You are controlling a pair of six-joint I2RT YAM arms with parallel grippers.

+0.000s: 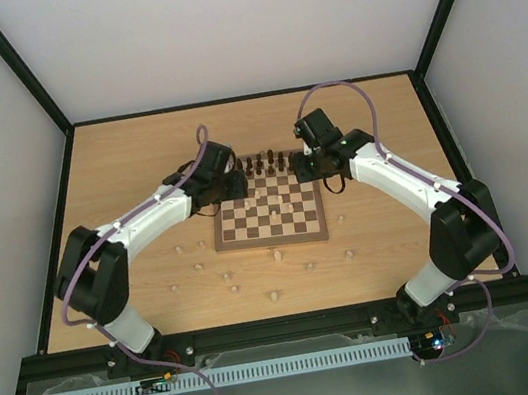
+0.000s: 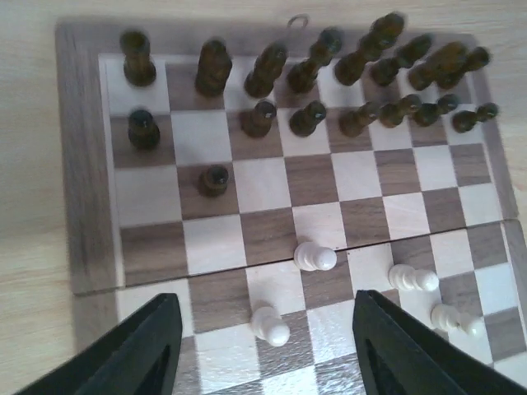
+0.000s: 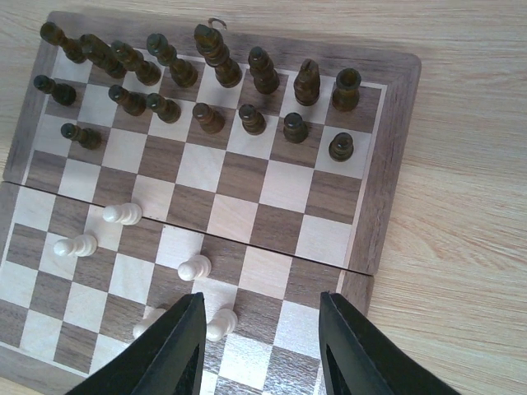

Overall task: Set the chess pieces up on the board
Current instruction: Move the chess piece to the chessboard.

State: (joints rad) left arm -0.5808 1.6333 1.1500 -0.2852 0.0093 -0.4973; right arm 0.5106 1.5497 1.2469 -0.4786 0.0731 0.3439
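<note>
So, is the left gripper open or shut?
Open. The left gripper has both fingers wide apart above the board, holding nothing.

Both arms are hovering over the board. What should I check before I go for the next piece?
1. Left end effector open, empty: ok.
2. Right end effector open, empty: ok.
3. Dark pieces in the two far rows of the board: not ok; one dark pawn stands a row forward.
4. Pale pieces all on the board: not ok; several sit on the tabletop.
5. Pale ones already on the board in home rows: not ok; scattered mid-board.
6. Those standing upright: ok.
</note>
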